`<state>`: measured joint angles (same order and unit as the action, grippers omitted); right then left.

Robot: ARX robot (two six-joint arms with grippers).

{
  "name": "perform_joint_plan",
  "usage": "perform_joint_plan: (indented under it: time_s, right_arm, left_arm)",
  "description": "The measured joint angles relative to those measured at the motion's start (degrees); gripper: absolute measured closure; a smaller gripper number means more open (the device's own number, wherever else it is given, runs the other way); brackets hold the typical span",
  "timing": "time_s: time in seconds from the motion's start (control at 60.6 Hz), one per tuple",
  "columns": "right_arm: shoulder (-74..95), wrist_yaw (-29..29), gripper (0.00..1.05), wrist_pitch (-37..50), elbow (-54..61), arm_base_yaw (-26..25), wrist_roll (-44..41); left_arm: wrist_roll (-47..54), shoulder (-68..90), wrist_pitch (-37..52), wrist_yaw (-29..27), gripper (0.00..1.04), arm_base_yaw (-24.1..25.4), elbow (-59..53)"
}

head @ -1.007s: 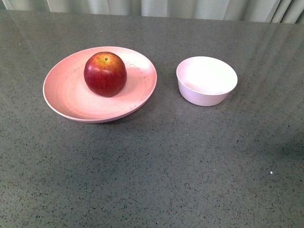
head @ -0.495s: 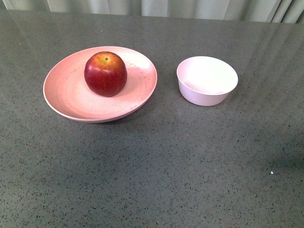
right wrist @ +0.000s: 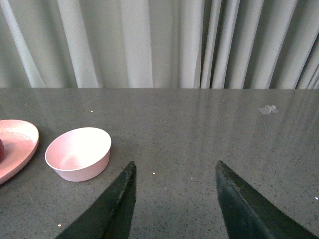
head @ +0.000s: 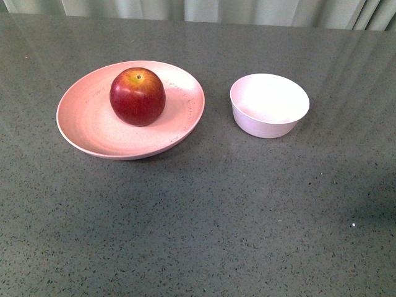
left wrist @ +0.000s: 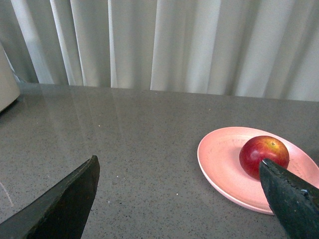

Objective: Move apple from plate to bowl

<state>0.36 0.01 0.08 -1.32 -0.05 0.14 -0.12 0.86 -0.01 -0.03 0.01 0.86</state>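
A glossy deep red apple (head: 137, 96) with a yellow-orange patch at its stem sits on the wide pale pink plate (head: 83, 124), left of centre in the front view. The small deep pale bowl (head: 269, 104) stands empty to the plate's right. Neither arm shows in the front view. In the left wrist view my left gripper (left wrist: 179, 162) is open over bare table, with the apple (left wrist: 261, 152) and plate (left wrist: 222, 164) just behind one fingertip. My right gripper (right wrist: 174, 169) is open above the table, the bowl (right wrist: 79, 153) off to one side, with an edge of the plate (right wrist: 17, 144) beyond it.
The grey speckled table (head: 216, 216) runs under everything. Pale curtains (right wrist: 159, 42) hang behind its far edge. A small clear scrap (right wrist: 267, 109) lies on the table in the right wrist view. A pale rounded object (left wrist: 6, 79) shows at the edge of the left wrist view.
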Motion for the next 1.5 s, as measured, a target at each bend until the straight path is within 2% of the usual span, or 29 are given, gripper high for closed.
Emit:
perform_joint_plan:
  time_s: [0.033,0.066,0.083,0.099,0.116,0.132,0.165,0.198,0.248,0.281,0.512,0.677,1.04,1.503]
  right_arm:
    - [0.00,0.00,0.46,0.00,0.00,0.00,0.00]
    - [0.00,0.09,0.41,0.00,0.00,0.00,0.00]
    - [0.00,0.07,0.40,0.00,0.00,0.00,0.02]
    - [0.00,0.00,0.36,0.00,0.00,-0.02,0.00]
    - [0.00,-0.22,0.32,0.00,0.00,-0.02,0.00]
    - [0.00,-0.24,0.31,0.00,0.00,-0.02,0.00]
    - [-0.04,-0.20,0.25,0.00,0.00,0.04,0.00]
    - [-0.11,-0.17,0.20,0.00,0.00,0.04,0.00]
    - [-0.07,-0.17,0.12,0.00,0.00,0.04,0.00]
    - [-0.09,0.02,0.07,-0.04,0.00,0.04,0.04]
    - [-0.09,-0.02,0.09,-0.04,0.00,0.04,0.02]
    - [-0.09,0.00,0.09,-0.04,0.00,0.04,0.02]
    - [-0.09,0.00,0.09,-0.04,0.00,0.04,0.02]
    - [-0.09,0.00,0.09,-0.04,0.00,0.04,0.02]
  left_arm:
    - [1.57,1.29,-1.75,3.52,0.09,0.92,0.52]
    - [4.07,4.24,-6.88,11.65,0.09,3.43,2.99]
    - [7.02,7.89,-12.17,19.43,0.09,5.29,5.16]
    - [8.20,9.94,-14.01,22.67,0.09,5.88,6.19]
    - [9.68,14.23,-16.79,28.39,0.09,6.75,8.09]
    - [10.49,16.39,-17.53,29.75,0.09,6.80,8.83]
    - [11.72,23.80,-16.72,40.22,0.09,5.60,10.60]
    - [11.91,28.20,-14.21,44.94,0.09,4.02,11.52]
    - [11.15,34.34,-8.46,47.56,0.09,0.37,12.79]
    - [9.79,38.60,-3.23,46.18,0.09,-2.34,13.81]
    - [3.80,63.39,22.27,32.61,0.09,-14.12,21.09]
    - [1.86,80.98,30.91,26.45,0.09,-18.05,27.10]
    - [3.26,95.84,37.29,20.22,0.09,-19.52,34.62]
    - [5.68,105.02,39.89,13.03,0.09,-20.33,41.46]
